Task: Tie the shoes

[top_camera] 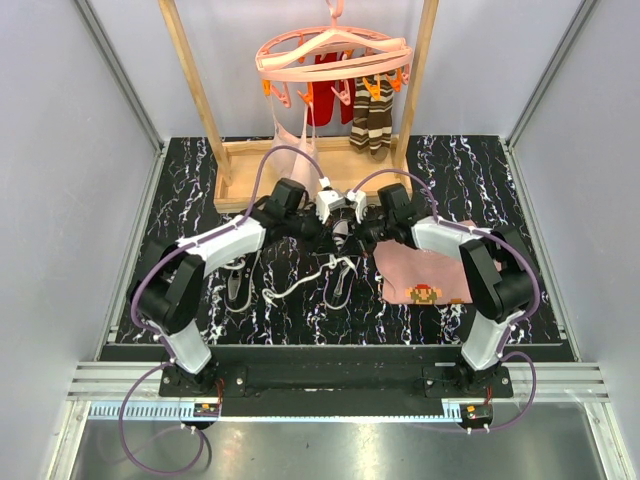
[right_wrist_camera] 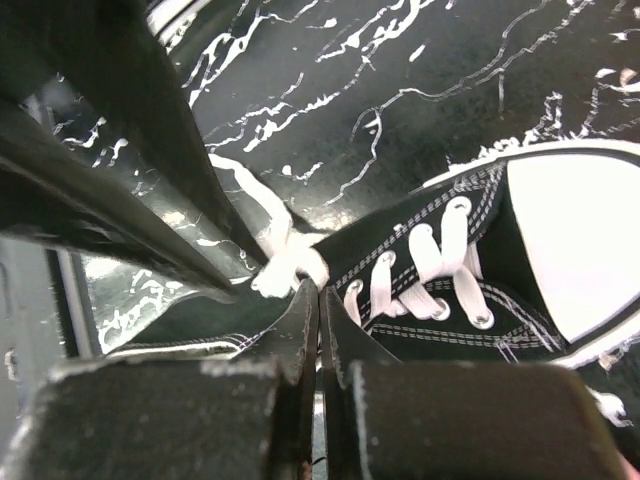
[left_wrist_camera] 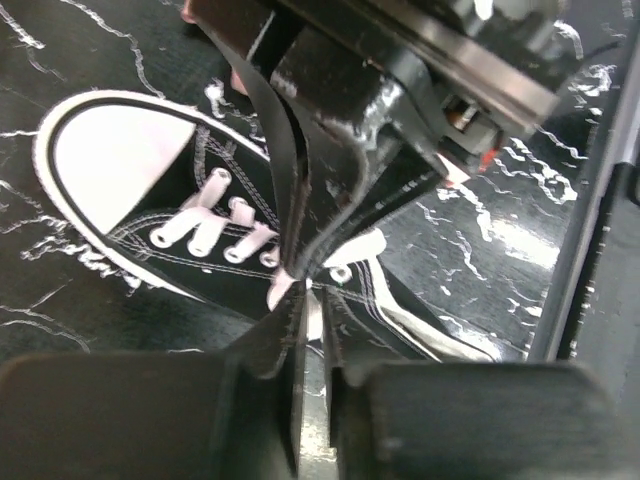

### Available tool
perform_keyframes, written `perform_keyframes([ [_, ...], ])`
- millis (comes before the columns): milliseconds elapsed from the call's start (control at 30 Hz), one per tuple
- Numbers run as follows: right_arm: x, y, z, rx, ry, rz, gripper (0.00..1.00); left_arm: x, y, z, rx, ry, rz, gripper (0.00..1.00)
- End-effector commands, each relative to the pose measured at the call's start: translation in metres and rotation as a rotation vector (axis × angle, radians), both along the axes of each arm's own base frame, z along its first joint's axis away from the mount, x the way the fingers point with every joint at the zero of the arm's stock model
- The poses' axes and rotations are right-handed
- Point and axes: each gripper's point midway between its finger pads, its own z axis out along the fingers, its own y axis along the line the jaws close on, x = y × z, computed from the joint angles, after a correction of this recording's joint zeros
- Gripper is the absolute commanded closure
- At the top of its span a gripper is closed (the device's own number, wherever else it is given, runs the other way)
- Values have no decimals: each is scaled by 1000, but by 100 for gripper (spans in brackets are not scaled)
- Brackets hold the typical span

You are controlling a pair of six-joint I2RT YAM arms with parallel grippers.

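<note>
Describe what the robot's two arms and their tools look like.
The left arm and right arm each have bulky black joint housings joined by white links. A purple cable loops loosely along each arm. The left tool and right tool have matte black, flat fingers that taper to thin tips, set on blocky black mounts.

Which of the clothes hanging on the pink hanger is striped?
The socks at the right side of the hanger: they have brown and pale stripes, while the cloth next to them is plain red.

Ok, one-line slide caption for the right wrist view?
Right gripper and left gripper meet, only the right pinched on the white lace at the black sneaker on the marbled table.
</note>
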Motion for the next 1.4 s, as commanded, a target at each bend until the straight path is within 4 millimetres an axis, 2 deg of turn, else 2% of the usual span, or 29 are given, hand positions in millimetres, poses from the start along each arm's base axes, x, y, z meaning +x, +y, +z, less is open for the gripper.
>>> perform_keyframes([
  [0, 10, 3, 24, 22, -165, -11, 100, -4, 13, 40, -121, -33, 1, 75],
  [100, 10, 0, 25, 21, -204, -13, 100, 11, 32, 45, -119, -76, 78, 69],
  [167, 10, -1, 26, 21, -224, -15, 100, 25, 42, 38, -77, -98, 137, 68],
  [233, 10, -1, 26, 20, -240, -13, 100, 35, 43, 28, -40, -92, 163, 68],
  [300, 9, -1, 25, 19, -251, -6, 100, 44, 38, 28, -41, -71, 173, 68],
  [333, 8, -1, 26, 21, -258, -5, 100, 47, 36, 18, -34, -39, 176, 69],
  [400, 9, -2, 27, 19, -263, -10, 100, 49, 30, 13, -42, -15, 166, 69],
  [533, 8, -2, 27, 20, -263, -5, 100, 46, 8, 8, -50, -4, 111, 71],
  [667, 8, -2, 27, 20, -259, -7, 100, 38, -2, 6, -55, 15, 81, 71],
  [933, 8, 0, 28, 23, -265, -3, 100, 23, -10, 9, -89, 47, 27, 70],
  [1367, 5, 1, 32, 35, -256, 0, 100, 18, -15, 4, -94, 76, 11, 64],
])
